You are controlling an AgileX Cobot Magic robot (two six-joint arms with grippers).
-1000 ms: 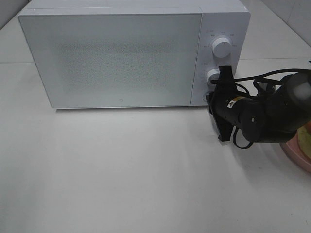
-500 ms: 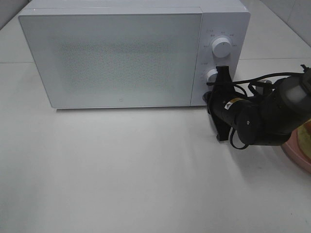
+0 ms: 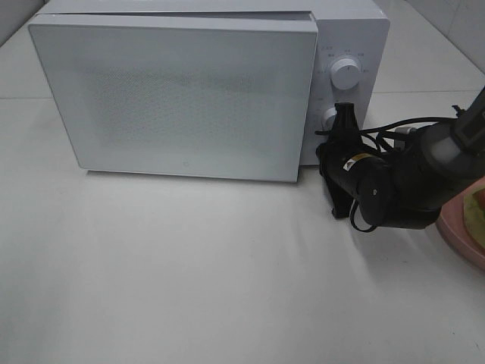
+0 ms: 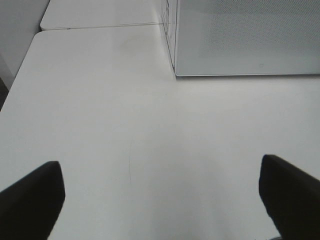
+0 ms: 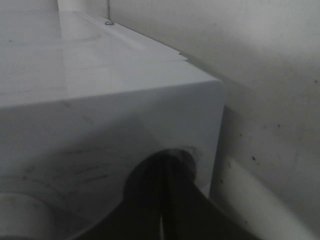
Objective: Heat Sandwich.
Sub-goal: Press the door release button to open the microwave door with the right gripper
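Whereas the door of the microwave is seen flush with the front half a second earlier, it is now sprung a little outward on its right side, and a narrow gap is shown along its top edge. The right gripper is closed tightly, with nothing held between its fingers. Its tips are pressed against the lower part of the control panel, just under the lower knob, where a round button is made out in the right wrist view.

The left gripper is spread fully open and is empty. It is held over the bare table, near the left corner of the microwave.

The sandwich is found at the far right edge of the high view, on a pink plate, partly hidden behind the right arm and cut by the frame. It is well apart from the door.

From this it is judged that the door release is done, but the door is only ajar. It must probably be swung wide before the sandwich can be carried inside.
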